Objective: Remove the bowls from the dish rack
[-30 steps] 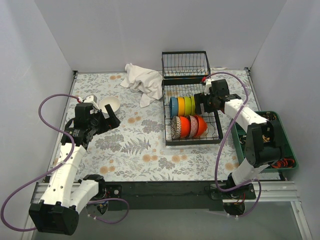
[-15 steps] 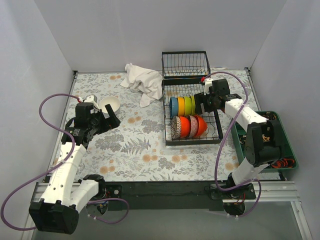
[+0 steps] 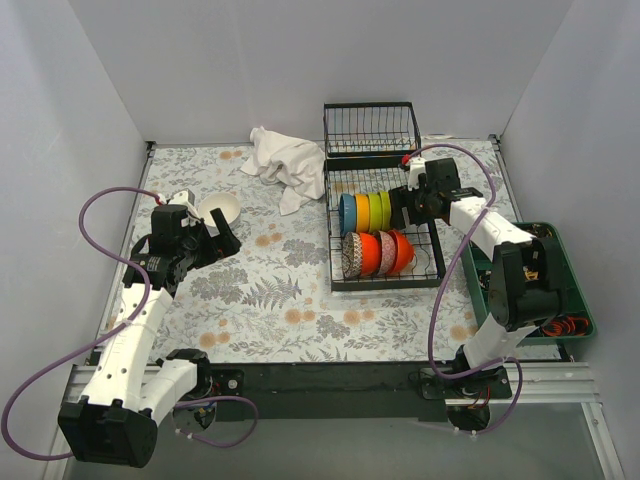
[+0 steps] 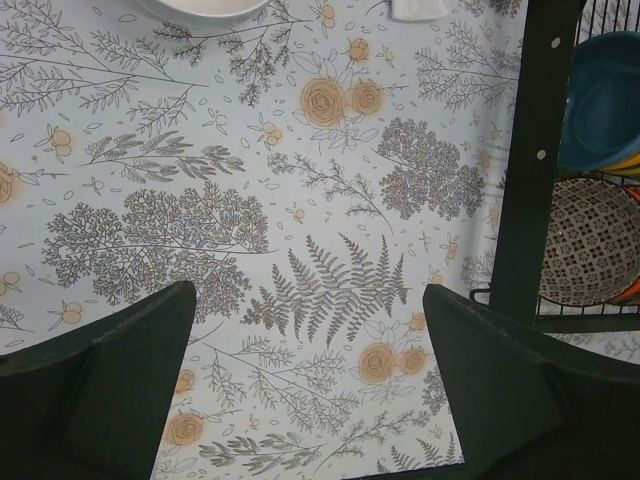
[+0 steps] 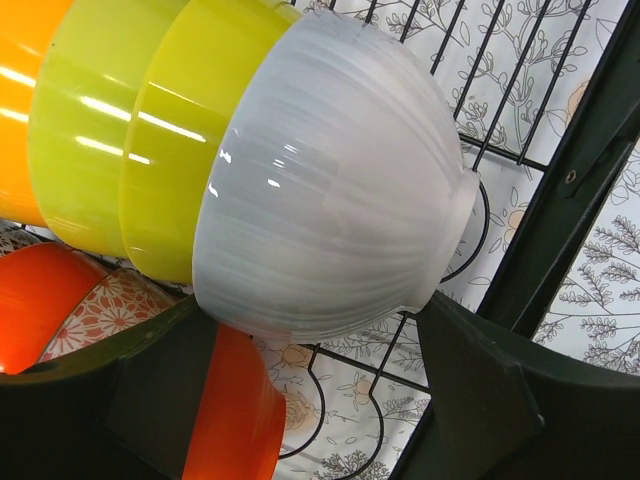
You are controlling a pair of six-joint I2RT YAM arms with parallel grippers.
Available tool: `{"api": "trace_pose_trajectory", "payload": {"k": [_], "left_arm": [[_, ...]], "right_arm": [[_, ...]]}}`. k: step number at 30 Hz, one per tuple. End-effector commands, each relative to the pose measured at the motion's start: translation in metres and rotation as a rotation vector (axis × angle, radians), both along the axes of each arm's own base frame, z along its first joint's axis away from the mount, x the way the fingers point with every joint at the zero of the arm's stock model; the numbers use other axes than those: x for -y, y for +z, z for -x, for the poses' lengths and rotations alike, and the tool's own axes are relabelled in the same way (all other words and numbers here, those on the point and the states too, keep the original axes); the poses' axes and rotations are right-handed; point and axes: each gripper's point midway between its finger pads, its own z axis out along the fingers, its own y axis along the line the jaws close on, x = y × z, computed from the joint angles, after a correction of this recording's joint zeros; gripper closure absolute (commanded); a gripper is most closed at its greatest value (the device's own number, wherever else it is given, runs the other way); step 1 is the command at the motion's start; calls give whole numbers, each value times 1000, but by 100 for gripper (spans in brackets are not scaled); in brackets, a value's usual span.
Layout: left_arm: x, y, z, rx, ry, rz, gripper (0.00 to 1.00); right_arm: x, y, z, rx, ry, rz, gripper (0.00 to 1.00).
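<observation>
The black wire dish rack (image 3: 437,262) holds two rows of bowls on edge: blue (image 3: 348,212), orange and yellow-green ones at the back, patterned (image 3: 352,255) and orange ones in front. My right gripper (image 3: 405,208) is open at the right end of the back row. In the right wrist view its fingers (image 5: 490,390) straddle a white ribbed bowl (image 5: 330,200) next to a yellow-green bowl (image 5: 170,150). My left gripper (image 3: 222,240) is open and empty above the floral table, next to a white bowl (image 3: 218,210) that stands on the table.
A crumpled white cloth (image 3: 280,160) lies at the back, left of the rack's raised wire basket (image 3: 370,128). A green tray (image 3: 575,290) sits at the right edge. In the left wrist view the rack frame (image 4: 530,150) stands at the right.
The right gripper has edged very slightly left toward the back row of bowls. The left arm has not moved.
</observation>
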Motion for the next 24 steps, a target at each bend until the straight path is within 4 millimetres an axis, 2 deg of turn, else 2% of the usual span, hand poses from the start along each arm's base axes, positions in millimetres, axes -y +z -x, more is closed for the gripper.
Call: {"api": "trace_pose_trajectory", "payload": {"k": [1, 4, 6, 8, 9, 12, 17, 24], "left_arm": [[4, 12, -1, 23, -23, 9, 2], [5, 13, -1, 27, -25, 15, 2], [6, 13, -1, 29, -27, 21, 2], [7, 12, -1, 25, -32, 27, 2], [8, 12, -1, 27, -33, 32, 2], [11, 10, -2, 23, -42, 47, 2], [17, 9, -2, 22, -58, 74, 2], [23, 10, -6, 25, -81, 103, 2]], "right_arm": [[-4, 24, -33, 133, 5, -26, 21], [-6, 33, -32, 152, 14, -35, 34], [-7, 37, -32, 162, 18, -38, 44], [-5, 43, -32, 171, 8, -42, 60], [-4, 44, -31, 174, 0, -44, 63], [-2, 47, -29, 176, -26, -39, 65], [8, 57, -27, 203, -76, 1, 75], [19, 66, -24, 221, -122, 35, 83]]}}
